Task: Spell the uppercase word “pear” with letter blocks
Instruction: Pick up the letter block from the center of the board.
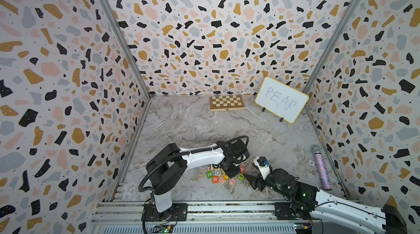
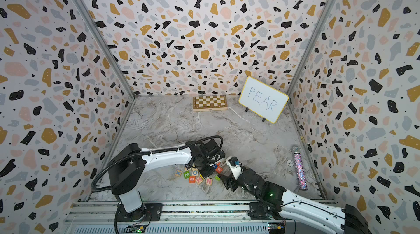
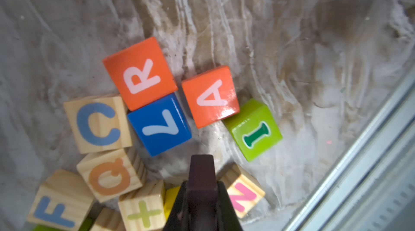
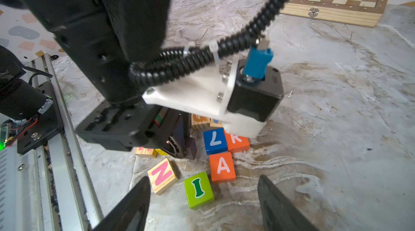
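left gripper (image 3: 201, 188) is sitting closed. no letter face is showing at its fingertips, so cannot tell whether any block is between its fingers. it is hanging just beside the blue l block (image 3: 159, 124), low over the marble table (image 3: 303, 39).

right gripper (image 4: 203, 180) is standing open with jaws wide apart, gripping nothing. it is pointing toward the l block from the side where the a is lying.

orange r block (image 3: 140, 73) is lying flat, touching one side of the l block. orange a block (image 3: 210, 96) is lying just beside the l block on the neighbouring side.

green i block (image 3: 253, 128) is touching a corner of the a block, on its far side from the l block. in the right wrist view it is lining up between the right gripper's fingers (image 4: 134, 205), apart from them.

yellow block (image 3: 171, 198) is peeking out next to the left gripper, near the l block, letter hidden.

wooden c block (image 3: 98, 124) is touching the l block on the side opposite the a. q block (image 3: 111, 176), plus block (image 3: 143, 213), f block (image 3: 56, 209) and n block (image 3: 243, 195) are crowding near it.

whiteboard reading pear (image 1: 281, 99), chessboard (image 1: 226, 102) and glitter microphone (image 1: 321, 168) are sitting well apart from the l block.
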